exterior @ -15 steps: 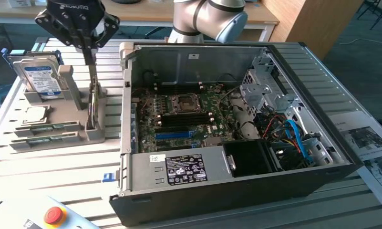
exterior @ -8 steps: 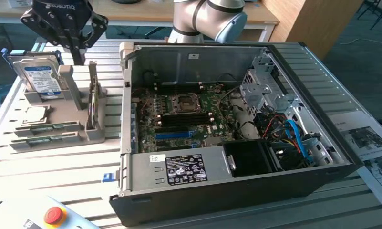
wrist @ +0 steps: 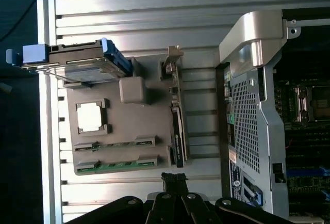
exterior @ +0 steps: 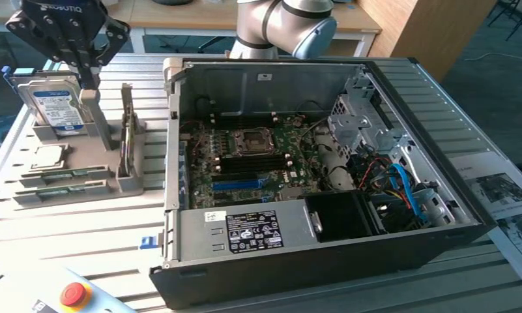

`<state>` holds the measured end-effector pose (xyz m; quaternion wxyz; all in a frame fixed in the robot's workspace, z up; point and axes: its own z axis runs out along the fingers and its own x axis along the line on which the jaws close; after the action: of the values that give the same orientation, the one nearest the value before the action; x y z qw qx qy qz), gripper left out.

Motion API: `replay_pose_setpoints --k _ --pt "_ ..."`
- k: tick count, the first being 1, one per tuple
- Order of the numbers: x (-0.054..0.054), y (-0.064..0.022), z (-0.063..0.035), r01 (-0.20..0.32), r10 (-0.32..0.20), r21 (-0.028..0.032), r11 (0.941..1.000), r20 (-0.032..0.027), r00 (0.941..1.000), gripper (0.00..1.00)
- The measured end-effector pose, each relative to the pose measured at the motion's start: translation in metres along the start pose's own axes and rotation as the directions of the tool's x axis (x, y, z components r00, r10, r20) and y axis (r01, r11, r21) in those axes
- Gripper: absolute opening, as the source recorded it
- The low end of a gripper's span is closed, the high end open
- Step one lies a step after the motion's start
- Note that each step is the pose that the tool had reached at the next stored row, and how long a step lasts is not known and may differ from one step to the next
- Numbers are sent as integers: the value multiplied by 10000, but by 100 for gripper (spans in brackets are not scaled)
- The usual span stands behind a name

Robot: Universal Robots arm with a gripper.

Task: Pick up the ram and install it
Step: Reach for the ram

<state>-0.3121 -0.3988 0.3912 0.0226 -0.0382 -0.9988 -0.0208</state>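
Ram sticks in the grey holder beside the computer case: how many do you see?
2. One thin green circuit-board ram stick sits in the grey plastic holder beside the square silver processor chip; the second ram stick sits at the holder's outer edge. More may be hidden.

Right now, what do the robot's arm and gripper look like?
The arm is a silver-grey tube with rounded joints and a pale blue end cap. The black gripper has angular linkage fingers and white ROBOTIQ lettering on its body; the wrist view shows silvery pivot pins along its links.
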Motion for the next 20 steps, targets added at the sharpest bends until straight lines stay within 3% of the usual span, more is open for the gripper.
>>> replay_pose_setpoints --k 20 --pt "535 -42 30 -9 9 16 10000 -202 9998 10"
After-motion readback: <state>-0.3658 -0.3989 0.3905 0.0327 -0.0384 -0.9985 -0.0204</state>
